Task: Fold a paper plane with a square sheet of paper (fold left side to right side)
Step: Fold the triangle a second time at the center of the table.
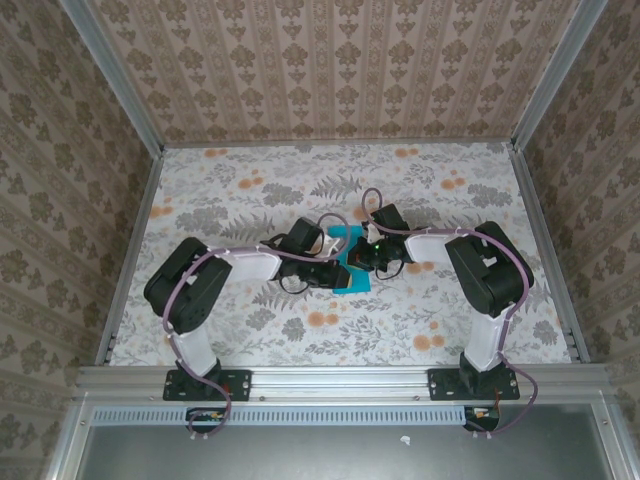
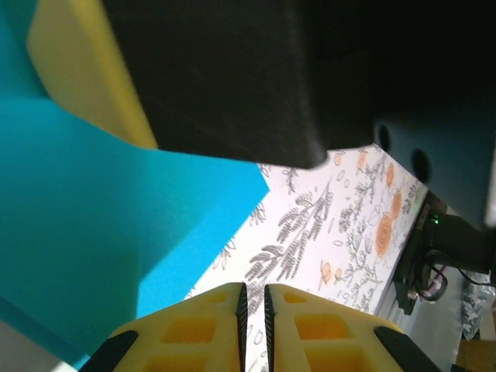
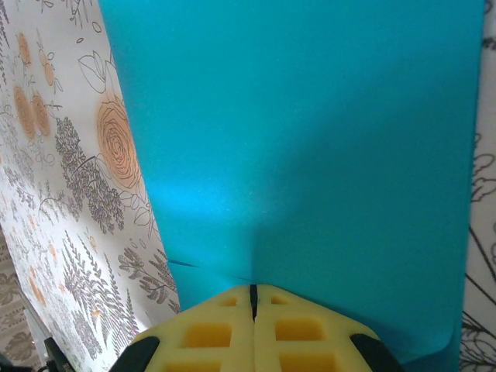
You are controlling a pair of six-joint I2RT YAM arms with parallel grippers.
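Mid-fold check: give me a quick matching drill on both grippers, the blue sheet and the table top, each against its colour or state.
Things:
1. left gripper
2. right gripper
3. square sheet of paper
4. table

Colour or state:
A. floral print
B. jaws shut tight, pinching the sheet
C. plain cyan-blue
D. jaws a thin slit apart

Pairs: 1-D, 2-B, 3-C, 4-A
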